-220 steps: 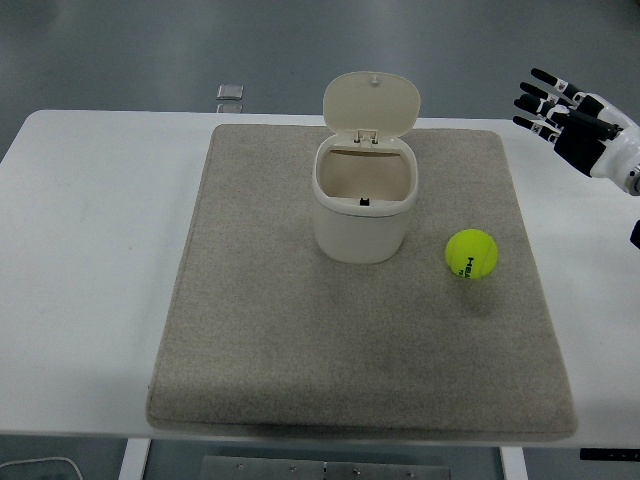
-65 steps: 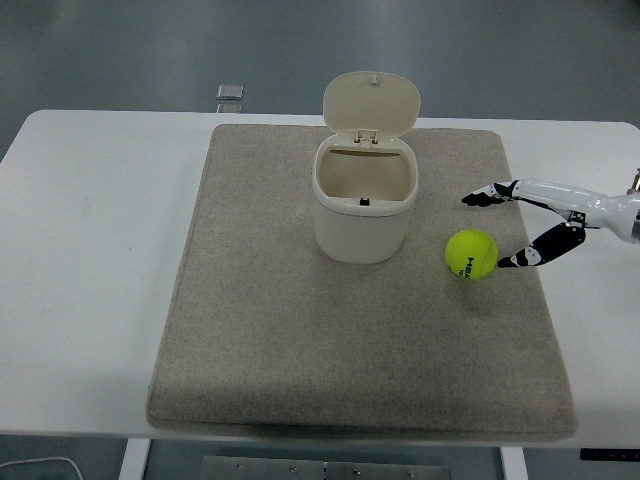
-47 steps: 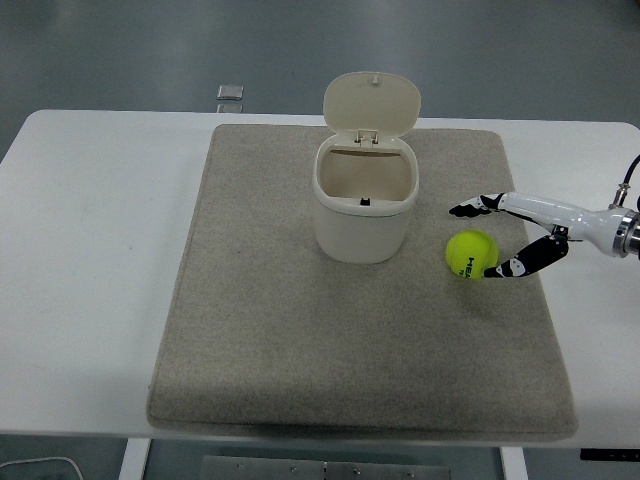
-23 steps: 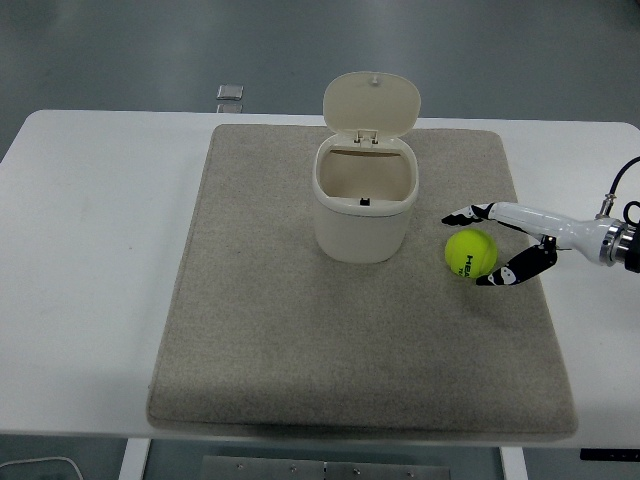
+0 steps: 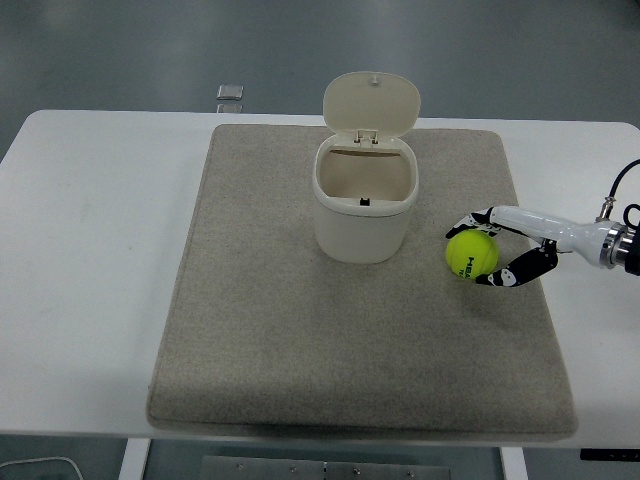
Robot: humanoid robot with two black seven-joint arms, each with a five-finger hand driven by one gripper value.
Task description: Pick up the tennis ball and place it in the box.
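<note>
Right hand (image 5: 510, 245) pinches the tennis ball (image 5: 472, 254) (dark print, seemingly "HEAD") on the mat (image 5: 260, 330).

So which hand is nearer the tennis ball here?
The right hand: its fingers curl around the tennis ball from the right, on the mat. The left hand is out of view.

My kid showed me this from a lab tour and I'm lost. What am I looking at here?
This is the robot's own view, from a camera high on it looking down over a white table. A grey mat covers most of it. On the mat stands a cream box with its lid flipped up. Beside it lies a yellow tennis ball. Reaching in from the right is the robot hand, its fingers closing around the ball, which has not yet left the mat. A small object sits at the far edge.
</note>
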